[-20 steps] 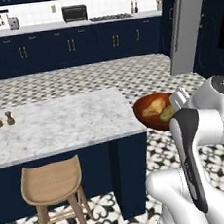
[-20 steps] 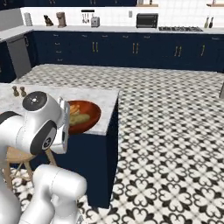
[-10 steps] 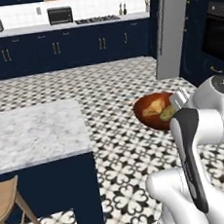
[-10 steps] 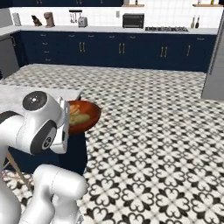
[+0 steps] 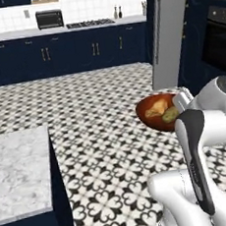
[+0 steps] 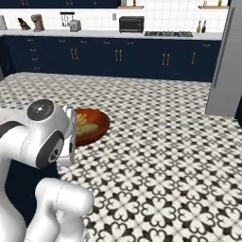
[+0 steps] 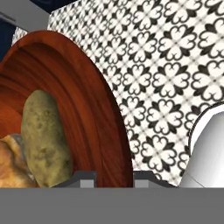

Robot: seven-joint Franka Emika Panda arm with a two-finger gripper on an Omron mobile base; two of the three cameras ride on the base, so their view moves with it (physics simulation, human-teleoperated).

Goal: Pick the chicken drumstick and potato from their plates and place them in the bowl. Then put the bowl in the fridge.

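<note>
Your gripper [image 7: 114, 175] is clamped on the rim of the bowl [image 7: 94, 109], one finger inside and one outside, and the bowl rides in the air above the patterned floor. The potato [image 7: 46, 135] and the chicken drumstick [image 7: 13, 162] both lie inside it, touching, so the loading step looks finished. In the left base view the fridge [image 5: 168, 35] stands at one o'clock from the bowl, well apart, door apparently shut. What remains, in my judgement: reach the fridge and set the bowl inside.

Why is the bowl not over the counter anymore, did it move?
Yes. The bowl has left the marble counter and now hangs above the floor, closer to the fridge.
</note>
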